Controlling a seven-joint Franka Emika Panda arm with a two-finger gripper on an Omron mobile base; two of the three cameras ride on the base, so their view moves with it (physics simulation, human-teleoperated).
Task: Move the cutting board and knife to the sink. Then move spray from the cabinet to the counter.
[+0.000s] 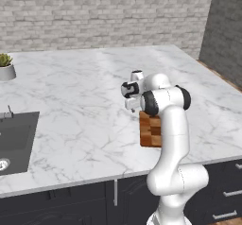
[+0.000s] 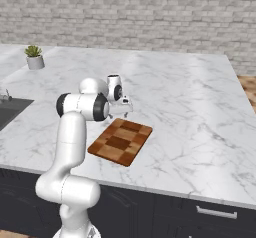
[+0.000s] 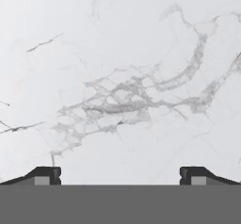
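Simulated kitchen, opening step of the task. The gripper [image 3: 120,175] is hanging with its jaws spread wide and holding nothing, its fingertips [image 3: 46,175] framing only bare veined marble of the counter [image 1: 85,101]. In the right base view the gripper [image 2: 125,113] is sitting above the counter, just over the far edge of the cutting board [image 2: 120,141]. The cutting board is lying flat on the counter below the hand and slightly toward the robot's base; in the left base view the cutting board [image 1: 149,130] is partly hidden behind the arm. Judged from this layout, the first move, carrying the board to the sink, is not yet begun: the hand is neither touching nor straddling the board. The next move is likely calling for a descent and a shift back toward the board's edge, so the jaws can close across its thickness. The sink [image 1: 16,141] is lying well apart from the hand, far to its left along the counter. A potted plant [image 1: 5,66] is standing beyond the sink.
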